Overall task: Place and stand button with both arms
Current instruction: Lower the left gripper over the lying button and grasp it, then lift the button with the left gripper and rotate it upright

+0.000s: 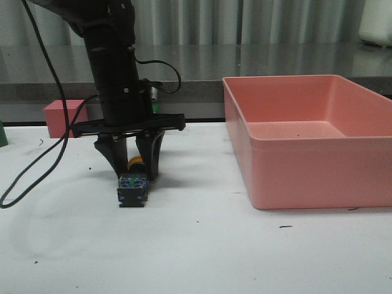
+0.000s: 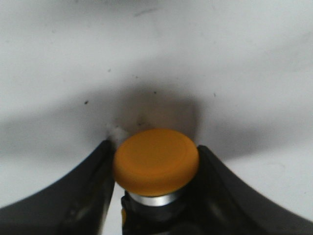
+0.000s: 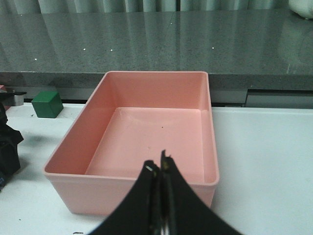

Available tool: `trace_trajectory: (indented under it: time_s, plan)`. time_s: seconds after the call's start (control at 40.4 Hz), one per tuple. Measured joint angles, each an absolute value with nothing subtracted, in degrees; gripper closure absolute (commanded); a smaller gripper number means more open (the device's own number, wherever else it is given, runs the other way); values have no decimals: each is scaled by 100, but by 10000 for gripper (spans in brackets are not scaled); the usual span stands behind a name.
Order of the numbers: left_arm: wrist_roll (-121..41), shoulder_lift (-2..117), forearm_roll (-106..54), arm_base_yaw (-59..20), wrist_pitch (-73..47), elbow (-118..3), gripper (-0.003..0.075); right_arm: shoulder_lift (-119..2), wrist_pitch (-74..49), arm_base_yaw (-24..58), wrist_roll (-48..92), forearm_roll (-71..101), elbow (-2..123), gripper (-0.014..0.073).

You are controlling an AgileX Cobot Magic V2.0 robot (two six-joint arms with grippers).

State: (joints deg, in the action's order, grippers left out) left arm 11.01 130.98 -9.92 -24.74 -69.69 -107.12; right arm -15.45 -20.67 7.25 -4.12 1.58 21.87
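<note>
The button [image 1: 131, 188] lies on its side on the white table [image 1: 214, 257], black base with bluish-green contacts towards the camera, yellow cap [image 1: 136, 162] away from it. My left gripper [image 1: 136, 171] comes down from above and straddles the cap end. In the left wrist view the yellow cap [image 2: 156, 160] sits between the two black fingers [image 2: 88, 196], touching both, so the left gripper [image 2: 154, 147] is shut on the button. My right gripper [image 3: 159, 166] is shut and empty, held high and well back from the pink bin [image 3: 146, 127]. It is out of the front view.
The large pink bin [image 1: 306, 141] stands right of the button. A green cube [image 3: 47, 104] and a pink block [image 1: 61, 116] sit at the table's back left. A grey counter ledge [image 1: 245, 67] runs behind. A black cable [image 1: 37, 159] hangs left of the arm.
</note>
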Motion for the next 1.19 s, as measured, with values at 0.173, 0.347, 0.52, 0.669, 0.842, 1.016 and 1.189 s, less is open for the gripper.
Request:
trace_trajectory:
  time_s: [0.173, 0.347, 0.52, 0.669, 0.842, 1.016, 1.189]
  plan:
    - [1101, 13098, -992, -2474, -6969, -10717, 572, -1545, -2067, 725, -412, 158, 2187, 655]
    - [962, 12986, -907, -2485, -6969, -10717, 573, -1545, -2067, 725, -412, 158, 2187, 655]
    - [928, 12201, -575, -2535, -6445, -10258, 573, -1545, -2067, 725, -412, 158, 2187, 655]
    - [928, 11138, -454, -2547, -4658, -9050, 573, -1545, -2067, 725, -412, 158, 2187, 655]
    - [902, 10099, -55, -2555, -2215, -7131, 573, -1545, -2067, 725, -412, 158, 2187, 655]
    - [892, 9664, 240, -2555, 302, -5499, 573, -1545, -2067, 725, -412, 158, 2187, 655]
    - [881, 9665, 321, -2555, 2577, -4306, 573, -1545, -2067, 725, -412, 158, 2187, 655]
